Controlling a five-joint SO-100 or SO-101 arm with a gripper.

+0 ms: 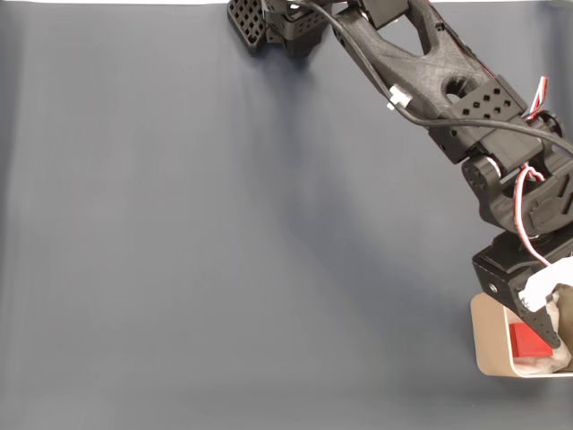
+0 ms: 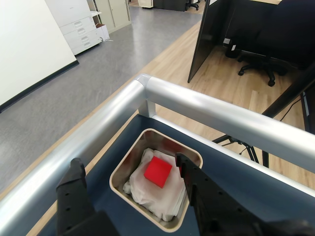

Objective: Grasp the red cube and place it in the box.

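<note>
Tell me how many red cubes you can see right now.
1. The red cube lies on the white lining inside the box, below the open tool; folds of lining could hide another.

Through the wrist view I see my tool (image 2: 129, 169) spread wide, one black finger (image 2: 74, 194) at the lower left and the other (image 2: 199, 189) at the lower right. Between and just beyond them sits the box (image 2: 129, 160), its pale rim rounded at the corners. The red cube (image 2: 158, 172) lies free inside it on the crumpled white lining (image 2: 147, 194), touching neither finger, nearer the right one. The box rests on the dark blue table (image 2: 246, 179), close to a silver rail (image 2: 197, 103) at the table's corner. Beyond the rail I see wooden floor (image 2: 216, 69) and an office chair (image 2: 258, 69).
</note>
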